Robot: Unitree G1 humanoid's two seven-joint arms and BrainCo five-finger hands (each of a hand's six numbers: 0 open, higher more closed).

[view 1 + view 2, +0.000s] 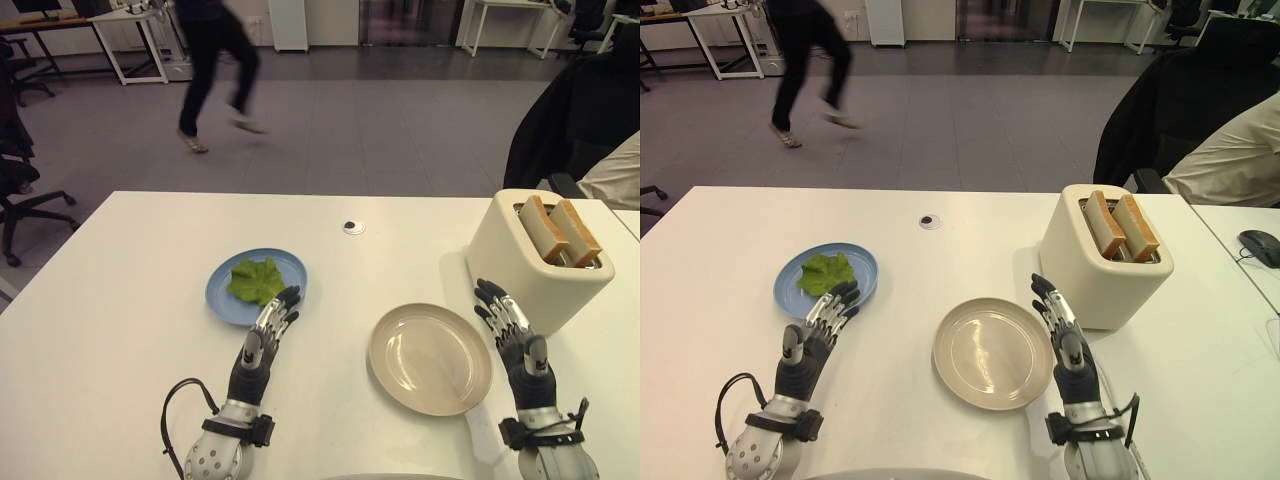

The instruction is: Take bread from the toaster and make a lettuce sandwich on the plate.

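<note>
My left hand (262, 345) is held in the air above the white table (110, 310), fingers stretched out straight and holding nothing. They point ahead and a little to the right. In my view the fingertips reach the near rim of the one blue plate (216, 296), which sits just ahead of that hand. They are well higher than the rim, not resting on it. The single lettuce leaf (257, 280) lies flat on that plate, just beyond those fingertips and slightly to their left, ruffled and roughly round, with no clear long axis.

My right hand (515, 335) is also spread open and empty, palm facing left, fingers pointing ahead and slightly left. The one beige plate (430, 360) lies just to its left, between my two hands and nearer the right one. It is bare.

The cream toaster (515, 268) stands just ahead and to the right of my right hand. My fingertips are close beside its near left corner, and whether they touch it I cannot tell. Its long axis runs away from me, with the near end swung a little to the right. Two slices of bread (541, 229) stand on edge in its two slots, side by side and parallel, tops sticking out. Their long edges follow the toaster's axis.

One small dark round fitting (352, 227) sits in the tabletop, well ahead of both hands.
</note>
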